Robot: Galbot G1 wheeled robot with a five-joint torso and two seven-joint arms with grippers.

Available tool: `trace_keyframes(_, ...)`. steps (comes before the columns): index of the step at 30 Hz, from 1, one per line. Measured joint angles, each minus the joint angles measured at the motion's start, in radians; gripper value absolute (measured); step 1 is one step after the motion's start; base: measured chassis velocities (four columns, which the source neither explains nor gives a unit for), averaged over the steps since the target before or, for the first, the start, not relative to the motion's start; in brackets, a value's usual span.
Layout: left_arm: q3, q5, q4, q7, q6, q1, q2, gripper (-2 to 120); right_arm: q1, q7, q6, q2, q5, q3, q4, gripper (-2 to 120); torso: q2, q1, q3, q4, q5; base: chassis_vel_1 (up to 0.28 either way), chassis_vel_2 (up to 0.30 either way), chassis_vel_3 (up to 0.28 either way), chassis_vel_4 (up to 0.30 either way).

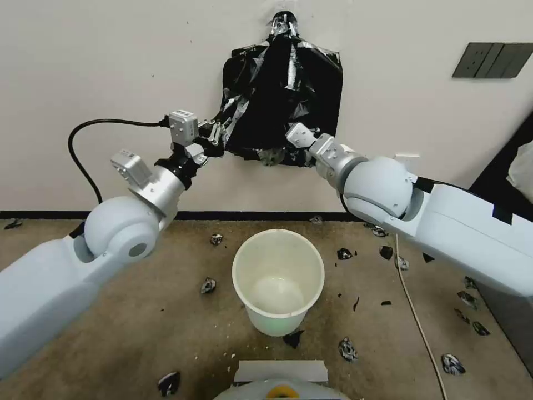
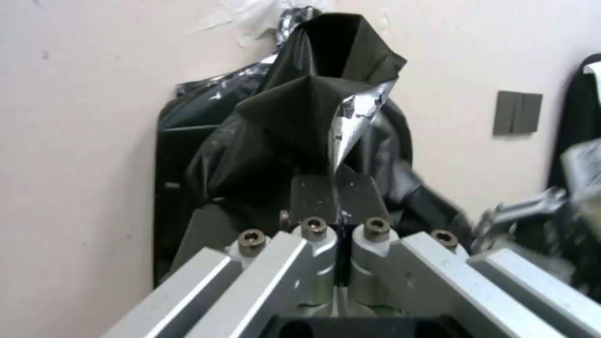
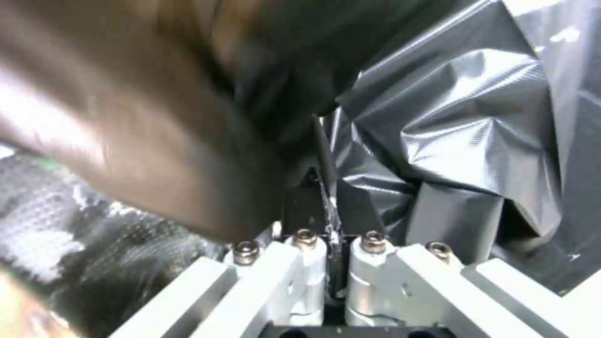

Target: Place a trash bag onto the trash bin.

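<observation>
The left gripper (image 1: 217, 145) pinches the trash bag (image 1: 280, 94) hanging on the wall; the right gripper (image 1: 293, 145) is clenched on its lower edge. Below, the trash bin (image 1: 278, 278) stands on brown floor (image 1: 139, 311) among black scraps (image 1: 208, 285).

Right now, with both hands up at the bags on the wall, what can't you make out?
- Head view: the right hand is hidden against the trash bag, so its grip is unclear there.
- Right wrist view: a brown blur covers half the picture.
- Left wrist view: folds hide how many layers the left hand pinches.
- Head view: the trash bin hides its own base.
</observation>
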Motion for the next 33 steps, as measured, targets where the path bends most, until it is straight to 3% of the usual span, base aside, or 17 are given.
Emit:
trace_keyframes(8,-0.111,0.031,-0.039,-0.022,-0.021,0.155,0.007,0,-0.193,-0.07,0.258,-0.035,0.077,0.157,0.098,0,0.0,0.0,0.0,-0.0001,0.0,0.0,0.0,0.0,0.0)
trace_keyframes(20,-0.273,0.092,-0.114,-0.003,-0.024,0.39,-0.021,0,-0.445,-0.117,0.313,-0.024,0.007,0.215,0.178,0,0.0,0.0,0.0,-0.0001,0.0001,0.0,0.0,0.0,0.0)
trace_keyframes(27,-0.415,0.119,-0.192,0.022,-0.026,0.575,-0.027,0,-0.63,-0.101,0.321,-0.023,0.03,0.348,0.282,0,0.0,0.0,0.0,0.0,0.0001,0.0,0.0,0.0,0.0)
trace_keyframes(33,-0.412,0.126,-0.21,0.022,-0.026,0.585,-0.031,0,-0.722,-0.071,0.321,-0.019,0.059,0.411,0.325,0,0.0,0.0,0.0,-0.0001,0.0002,0.0,0.0,0.0,0.0)
